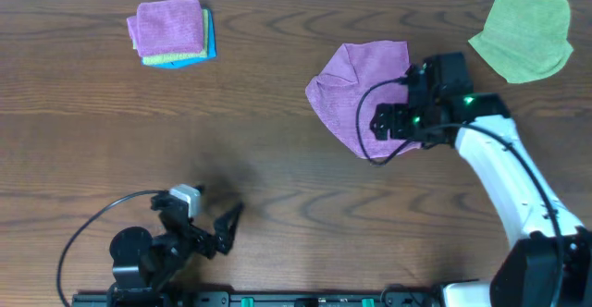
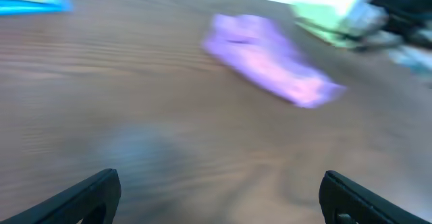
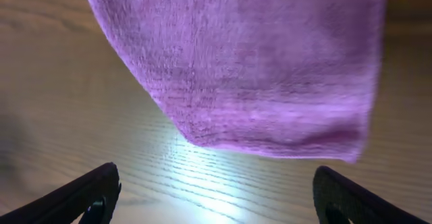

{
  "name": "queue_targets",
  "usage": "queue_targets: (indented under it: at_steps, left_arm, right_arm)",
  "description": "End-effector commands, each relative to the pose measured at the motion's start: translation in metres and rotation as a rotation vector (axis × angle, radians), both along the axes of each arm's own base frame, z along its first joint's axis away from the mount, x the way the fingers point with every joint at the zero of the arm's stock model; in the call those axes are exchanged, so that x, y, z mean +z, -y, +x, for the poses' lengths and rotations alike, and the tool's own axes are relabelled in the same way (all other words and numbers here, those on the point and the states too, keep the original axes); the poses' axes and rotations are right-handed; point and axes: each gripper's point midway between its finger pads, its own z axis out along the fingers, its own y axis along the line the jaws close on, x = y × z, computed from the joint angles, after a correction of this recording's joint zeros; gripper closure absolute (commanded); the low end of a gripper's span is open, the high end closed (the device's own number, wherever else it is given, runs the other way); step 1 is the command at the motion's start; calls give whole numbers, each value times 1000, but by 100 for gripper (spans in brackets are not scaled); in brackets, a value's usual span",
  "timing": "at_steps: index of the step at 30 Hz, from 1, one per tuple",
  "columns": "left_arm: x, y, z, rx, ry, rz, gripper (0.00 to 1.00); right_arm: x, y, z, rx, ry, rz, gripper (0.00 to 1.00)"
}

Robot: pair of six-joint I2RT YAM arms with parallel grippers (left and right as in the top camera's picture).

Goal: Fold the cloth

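Note:
The cloth [image 1: 356, 90] is purple and fuzzy and lies rumpled in an uneven shape on the wooden table, right of centre. My right gripper [image 1: 393, 122] hovers at the cloth's near right edge. In the right wrist view the cloth [image 3: 250, 62] fills the upper part, with its rounded edge just ahead of my right gripper [image 3: 216, 193]. That gripper is open, with only bare table between its fingers. My left gripper [image 1: 220, 233] is open near the table's front left, far from the cloth. Its blurred wrist view shows the cloth [image 2: 270, 62] well ahead of the left gripper [image 2: 219, 197].
A neat stack [image 1: 171, 31] of a purple cloth on yellow-green and blue ones sits at the back left. A lime-green cloth [image 1: 523, 34] lies at the back right corner. The right arm [image 1: 509, 178] reaches in from the front right.

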Motion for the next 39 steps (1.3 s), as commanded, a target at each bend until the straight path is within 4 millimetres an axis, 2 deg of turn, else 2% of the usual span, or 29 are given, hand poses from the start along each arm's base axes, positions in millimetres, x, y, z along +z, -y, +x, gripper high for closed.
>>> queue_targets:
  at_steps: [1,4,9,15,20,32,36,39]
  left_arm:
    - [17,38,-36,-298,6,-134,5]
    - [18,40,-39,-319,5,-143,5]
    - [23,46,-47,-378,17,-163,5]
    - [61,58,-66,-552,157,-212,5]
    - [76,50,-46,-414,118,-288,5]
    - [79,52,-49,-430,111,-302,5]
    - [66,35,-21,-216,19,-341,5]
    - [52,19,-4,-57,-59,-369,5]
  right_arm:
    - [33,9,12,38,81,-33,8]
    - [46,8,14,43,91,-35,8]
    - [48,8,14,43,95,-34,11]
    - [48,7,14,34,90,-23,8]
    - [48,6,12,22,78,-14,2]
    - [48,7,12,46,88,-31,1]
    - [46,35,16,-92,89,-151,1]
    - [61,45,10,-134,118,-177,1]
